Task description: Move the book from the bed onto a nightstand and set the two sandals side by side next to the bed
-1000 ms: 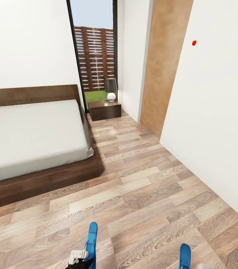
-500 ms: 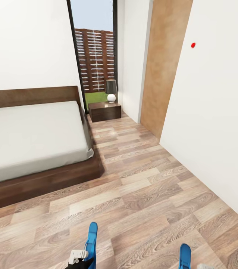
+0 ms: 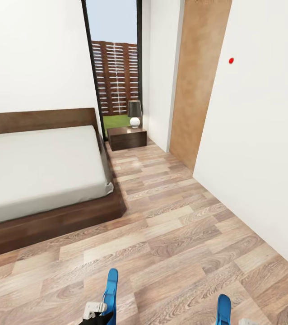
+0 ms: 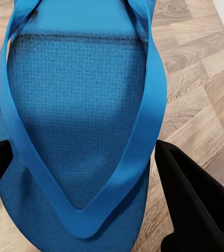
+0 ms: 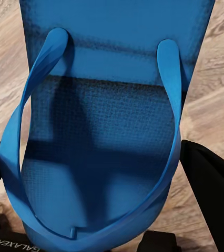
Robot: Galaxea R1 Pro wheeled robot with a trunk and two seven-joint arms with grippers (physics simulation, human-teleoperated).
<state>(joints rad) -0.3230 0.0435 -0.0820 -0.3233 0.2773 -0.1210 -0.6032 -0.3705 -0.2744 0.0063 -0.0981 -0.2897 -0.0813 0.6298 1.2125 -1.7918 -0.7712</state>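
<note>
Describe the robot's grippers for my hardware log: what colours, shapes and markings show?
Left gripper: two matte black, blocky fingers. Right gripper: the same black fingers, with a black body panel bearing white "GALAXEA" lettering. In the head view, a white-and-grey bracket sits above a black part.

White walls (image 3: pixel 31 49), wood-plank floor (image 3: pixel 175 234). Tall dark-framed window (image 3: pixel 114 67) in the far corner, slatted fence (image 3: pixel 116 74) and grass outside. Brown door (image 3: pixel 198 81) on the right wall, small red dot (image 3: pixel 230 60) beside it. Dark lamp (image 3: pixel 134 113) with a white base near the window.
</note>
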